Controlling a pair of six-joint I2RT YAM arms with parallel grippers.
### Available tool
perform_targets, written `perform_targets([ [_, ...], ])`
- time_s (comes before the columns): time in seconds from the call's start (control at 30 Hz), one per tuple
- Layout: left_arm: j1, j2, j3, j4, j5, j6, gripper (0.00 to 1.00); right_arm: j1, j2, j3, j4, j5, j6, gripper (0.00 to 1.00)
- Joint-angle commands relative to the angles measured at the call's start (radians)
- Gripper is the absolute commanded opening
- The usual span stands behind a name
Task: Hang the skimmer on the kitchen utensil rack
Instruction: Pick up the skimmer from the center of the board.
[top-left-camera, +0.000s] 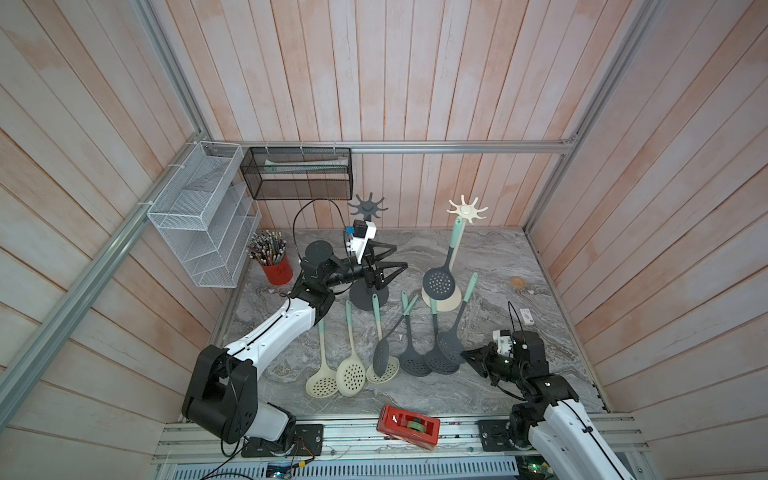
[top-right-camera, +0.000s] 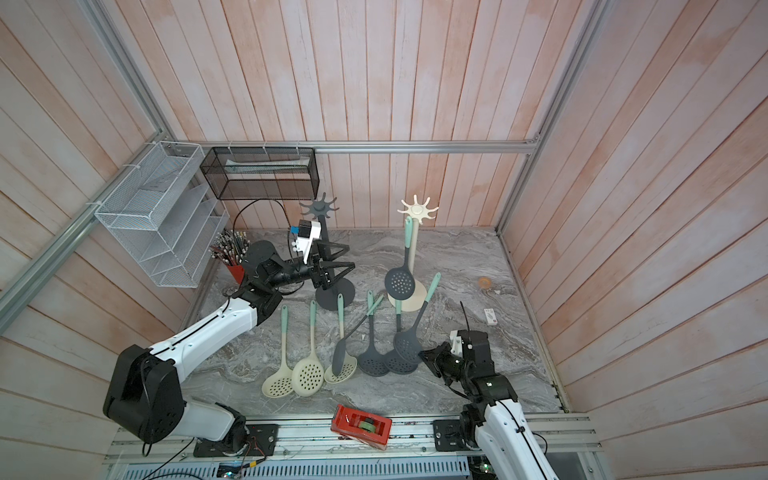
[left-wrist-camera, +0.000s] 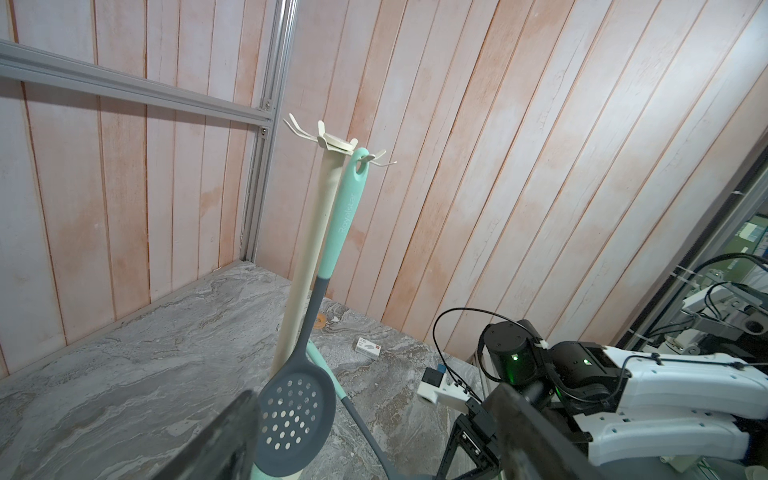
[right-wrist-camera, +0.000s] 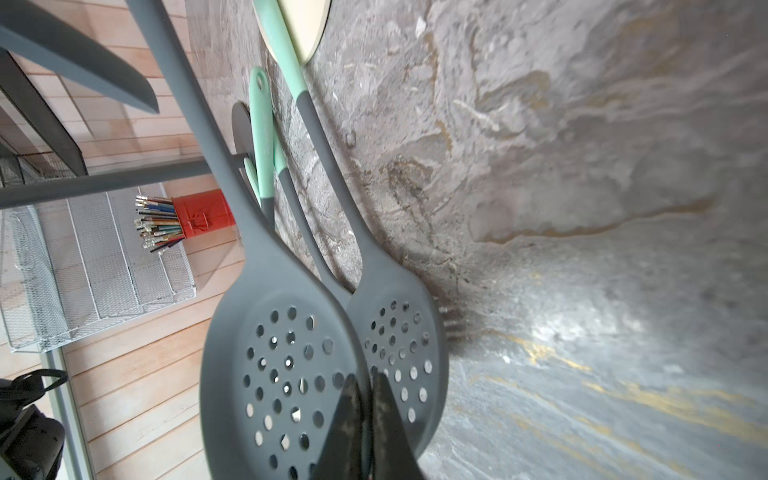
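You've got five grey skimmers (top-left-camera: 438, 284), three cream skimmers (top-left-camera: 351, 376), two racks (top-left-camera: 467, 212), two wire baskets (top-left-camera: 199, 208), plus one each of pencil cup (top-left-camera: 277, 272), tape dispenser (top-left-camera: 407, 426) and little white box (top-left-camera: 527, 316) on there.

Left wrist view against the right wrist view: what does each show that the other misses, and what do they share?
Only the left wrist view: the cream rack's hooks, a small white box, the right arm. Only the right wrist view: the right hand shut on the rim of the held skimmer, the red pencil cup, the wire organizer. Both: the hung skimmer, the marble tabletop and plank walls.
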Motion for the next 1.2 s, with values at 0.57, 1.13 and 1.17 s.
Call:
perform_targets([
  [0.57,0.005,0.005,0.010,0.016,0.019,-0.011,0.88,-0.025,0.009,0.434,-0.161,0.481,-0.337,0.00],
  [1.13,-0.045,0.014,0.208,-0.173,-0.024,0.046,0.84,0.236,0.055,0.608,0.170,0.541,-0.730,0.00],
  [1.17,-0.054,0.017,0.226,-0.188,-0.029,0.054,0.84,0.263,0.071,0.613,0.187,0.538,-0.750,0.00],
])
